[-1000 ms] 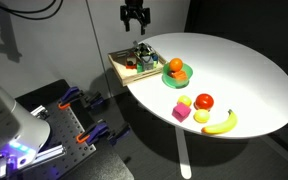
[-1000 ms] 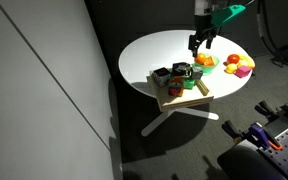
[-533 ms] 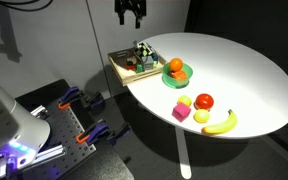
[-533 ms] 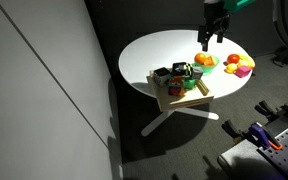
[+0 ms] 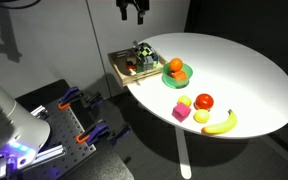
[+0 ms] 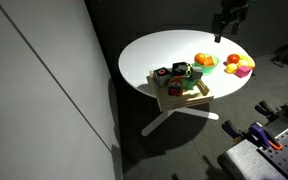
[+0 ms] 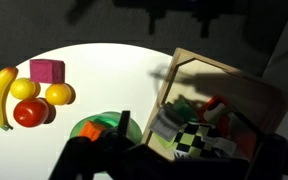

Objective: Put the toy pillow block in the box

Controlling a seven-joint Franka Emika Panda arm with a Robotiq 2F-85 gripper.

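Observation:
The tan wooden box [image 5: 121, 68] sits at the table's edge, holding several toys; it also shows in an exterior view [image 6: 191, 97] and in the wrist view [image 7: 254, 90]. The toy pillow block [image 7: 192, 138], black with yellow-green checks, lies inside the box among the other toys; in an exterior view [image 5: 141, 51] it is small and hard to make out. My gripper [image 5: 134, 10] hangs high above the table, well clear of the box, open and empty. It also shows at the top of an exterior view [image 6: 228, 17].
A green bowl [image 5: 181, 80] with an orange stands beside the box. A pink cube [image 5: 181, 113], a red fruit [image 5: 204, 101], yellow fruits and a banana [image 5: 220, 123] lie near the table's front. The round white table [image 5: 244, 70] has bare room at the far side.
My gripper has risen higher and moved away from the box, now near the top of both exterior views. The toys and the box have not moved.

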